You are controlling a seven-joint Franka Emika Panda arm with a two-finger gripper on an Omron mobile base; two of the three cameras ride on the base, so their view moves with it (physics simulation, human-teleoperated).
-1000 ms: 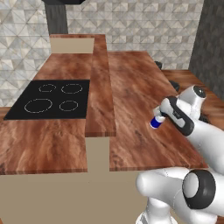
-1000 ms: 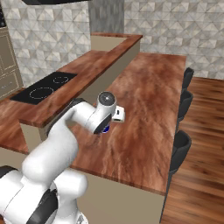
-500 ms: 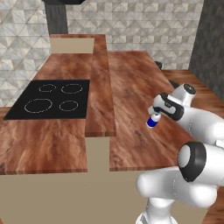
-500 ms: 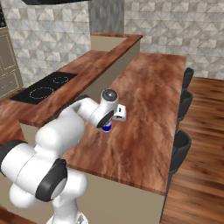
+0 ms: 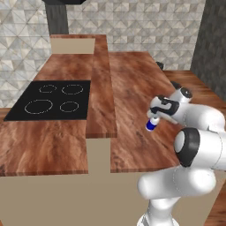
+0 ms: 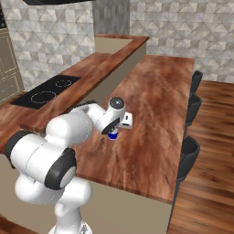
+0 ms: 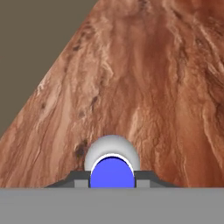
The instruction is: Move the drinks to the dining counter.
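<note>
Swung a little farther out over the dining counter [image 5: 132, 79] since a second ago, the gripper [image 5: 154, 120] is seen clamped on the small blue-and-white bottle [image 5: 151, 125], which is held just above the wood, with the black cooktop [image 5: 48, 99] beyond the raised ledge [image 5: 101, 88].

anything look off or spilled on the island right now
Nothing stands out. The gripper is shut on the small blue-and-white bottle, carried over the dining counter. No spill or damage shows on the wood. The bottle looks tilted in the grip; whether it touches the counter can't be told.
</note>
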